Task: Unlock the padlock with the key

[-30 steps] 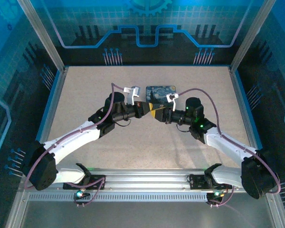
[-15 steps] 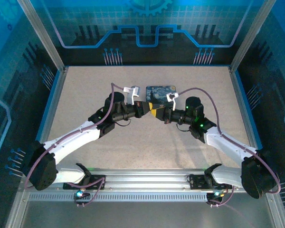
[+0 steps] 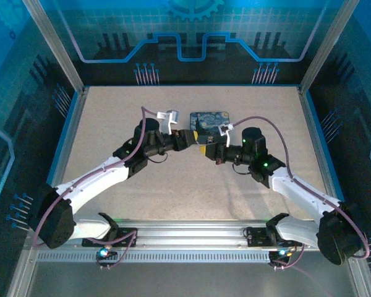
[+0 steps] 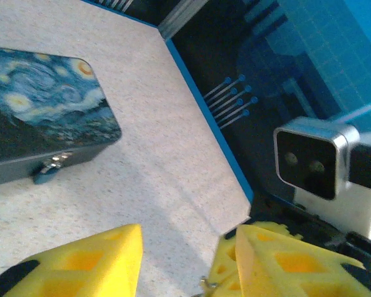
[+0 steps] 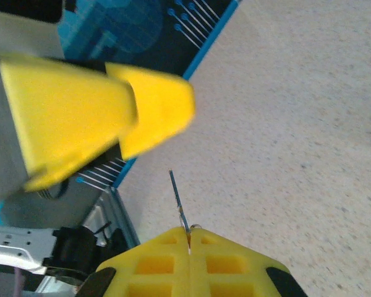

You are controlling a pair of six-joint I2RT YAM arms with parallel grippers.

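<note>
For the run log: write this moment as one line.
right jaws: shut on key | left jaws: open | padlock: on tin front, untouched

Speckled beige tabletop (image 3: 111, 117), blue circuit-patterned walls (image 3: 235, 31), aluminium frame posts (image 3: 54, 43), seemingly cool blue lighting.

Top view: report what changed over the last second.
The left fingers edged back to the left, and the right fingers drew back slightly toward their base. The right fingers closed on the key, and the left fingers opened. The tin stayed put, and the key is now pinched in the right fingers.
</note>
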